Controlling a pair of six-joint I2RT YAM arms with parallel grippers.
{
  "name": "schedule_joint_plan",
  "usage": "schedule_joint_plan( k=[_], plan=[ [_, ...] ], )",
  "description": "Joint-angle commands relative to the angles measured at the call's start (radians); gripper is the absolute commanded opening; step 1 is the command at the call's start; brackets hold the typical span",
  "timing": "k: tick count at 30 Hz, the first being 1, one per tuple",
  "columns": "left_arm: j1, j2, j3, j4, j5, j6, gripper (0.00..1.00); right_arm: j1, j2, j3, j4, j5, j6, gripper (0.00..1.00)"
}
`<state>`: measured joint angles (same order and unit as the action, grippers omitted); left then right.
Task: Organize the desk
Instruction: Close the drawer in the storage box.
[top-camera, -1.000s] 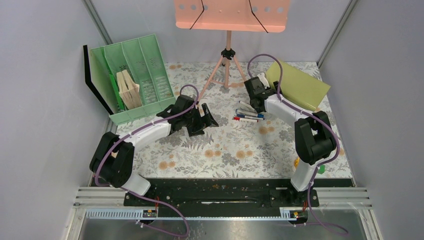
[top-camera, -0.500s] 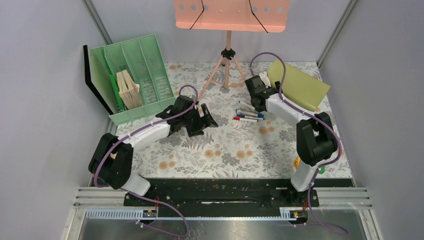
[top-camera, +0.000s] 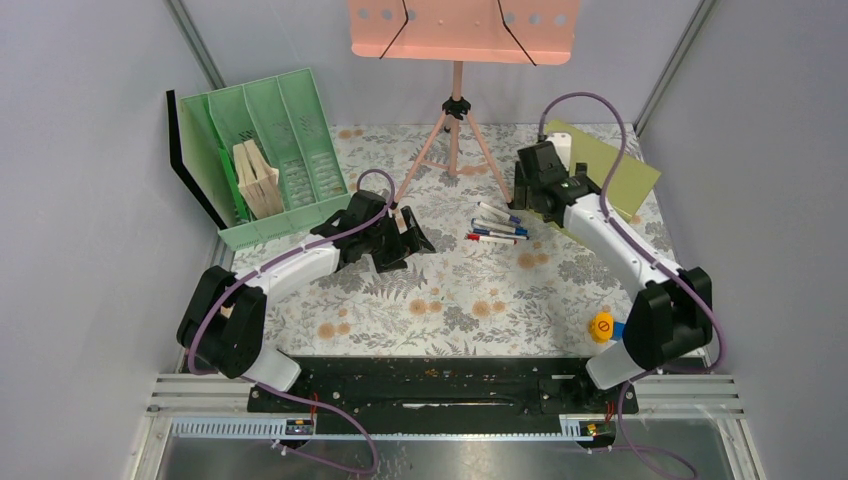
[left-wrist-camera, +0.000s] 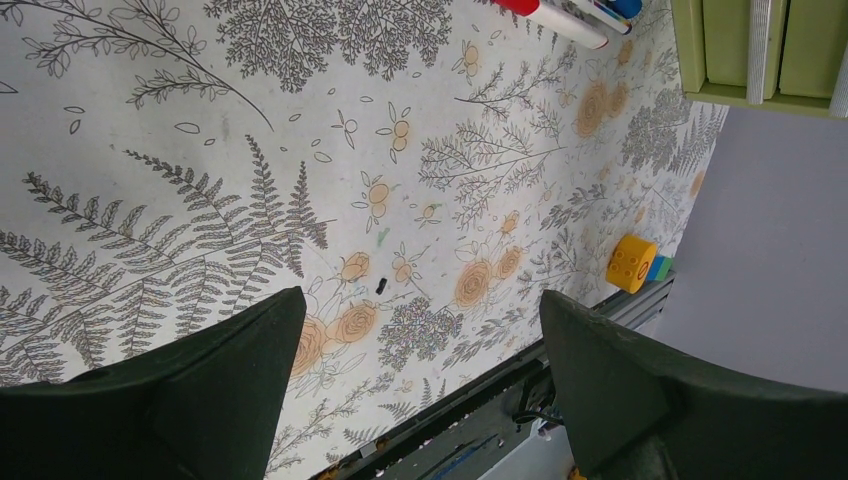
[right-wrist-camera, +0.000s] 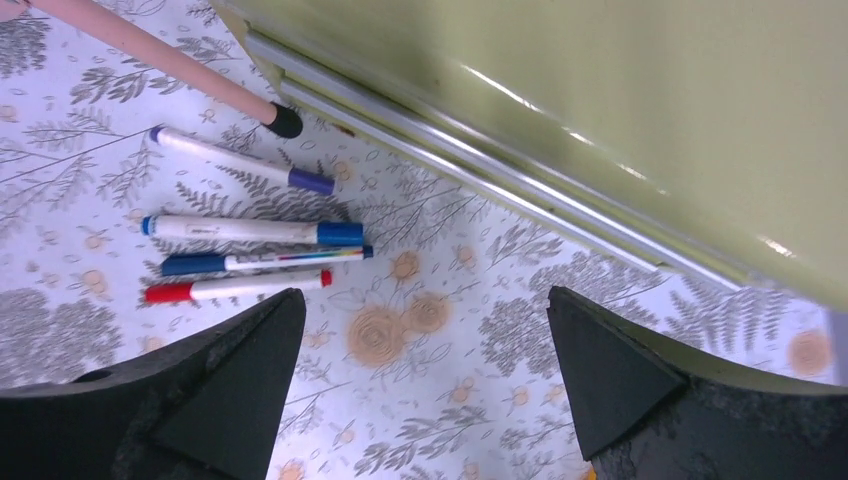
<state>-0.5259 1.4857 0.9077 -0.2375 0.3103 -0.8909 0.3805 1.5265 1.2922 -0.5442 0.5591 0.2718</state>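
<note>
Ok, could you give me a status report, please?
Left gripper and right gripper open, empty. Four markers loose on desk. Stand leg close beside them.

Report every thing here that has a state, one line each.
left hand, open, empty, above bare desk
right hand, open, empty, above the desk between markers and green box
markers, four, capped, lying side by side
organizer, slots facing up, wooden pieces in one slot
music stand, upright on its tripod
green box, standing at the far right corner
</note>
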Motion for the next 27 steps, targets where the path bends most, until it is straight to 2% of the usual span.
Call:
schedule_joint_plan(
  k=[1, 5, 13, 19, 23, 27],
  plan=[
    [0.008, -0.019, 0.01, 0.036, -0.002, 0.004, 0.89, -0.085, -0.085, -0.045, -0.029, -0.236, 0.131, 0.98],
    [0.008, -0.017, 0.008, 0.042, 0.002, 0.002, 0.89, -0.124, -0.147, -0.105, 0.013, -0.334, 0.149, 0.98],
    [0.008, 0.003, -0.007, 0.097, 0.04, -0.032, 0.89, -0.204, -0.247, -0.162, 0.044, -0.416, 0.179, 0.98],
    [0.004, 0.064, -0.039, 0.247, 0.112, -0.142, 0.89, -0.266, -0.301, -0.179, 0.041, -0.43, 0.169, 0.98],
    [-0.012, 0.138, -0.054, 0.41, 0.181, -0.252, 0.89, -0.289, -0.337, -0.187, 0.038, -0.426, 0.174, 0.98],
    [-0.053, 0.217, -0.014, 0.504, 0.215, -0.33, 0.89, -0.3, -0.363, -0.193, 0.036, -0.422, 0.174, 0.98]
  ],
)
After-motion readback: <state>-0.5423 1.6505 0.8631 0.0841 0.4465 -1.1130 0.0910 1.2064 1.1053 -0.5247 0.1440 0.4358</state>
